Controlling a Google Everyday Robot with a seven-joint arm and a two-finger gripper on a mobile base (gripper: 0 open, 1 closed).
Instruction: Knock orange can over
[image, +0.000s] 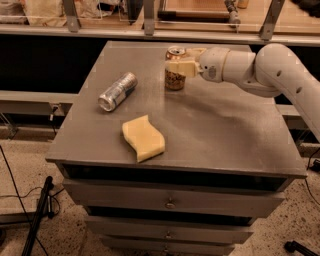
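Coppery orange-brown with a silver rim, the orange can (175, 80) stands upright on the far part of the grey table (225, 135). The cream-coloured gripper (178, 65) sits level with the can's upper half, reaching in from the right of the view on a white arm (260, 72). It overlaps the can, but contact cannot be confirmed. The gripper is about half open, but whether it has hold of anything cannot be determined. Left of the gripper and somewhat nearer the camera, a silver-grey can (117, 91) lies on its side. Further toward the camera from the gripper, a yellow sponge (143, 138) lies flat near the table's front edge — drawers (170, 202) sit beneath.
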